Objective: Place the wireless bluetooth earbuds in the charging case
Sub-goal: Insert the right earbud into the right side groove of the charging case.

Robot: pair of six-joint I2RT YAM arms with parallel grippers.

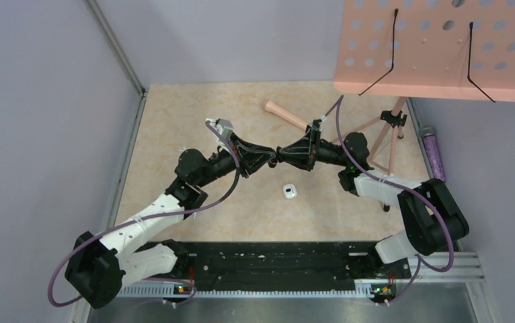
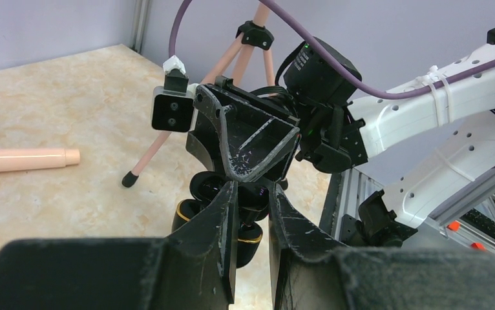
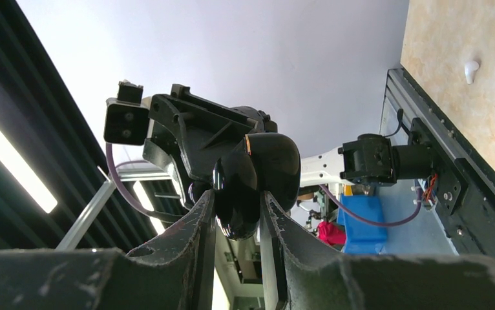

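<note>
A glossy black charging case (image 3: 252, 173) with a gold rim hangs above the middle of the table, held between both grippers, which meet tip to tip. My left gripper (image 2: 252, 210) is shut on one black part of the case (image 2: 252, 237). My right gripper (image 3: 237, 216) is shut on the rounded other part. From above, the left gripper (image 1: 271, 161) and right gripper (image 1: 284, 154) hide most of the case. One small white case with a dark spot lies on the table just in front of them, apart from both. A separate white earbud (image 3: 470, 70) shows in the right wrist view.
A pink perforated music stand (image 1: 436, 47) stands at the back right, its tripod legs (image 1: 384, 138) on the table behind the right arm. A pink tube (image 1: 286, 114) lies behind the grippers. A purple cylinder (image 1: 433, 155) rests at the right wall. A black rail (image 1: 275, 266) lines the near edge.
</note>
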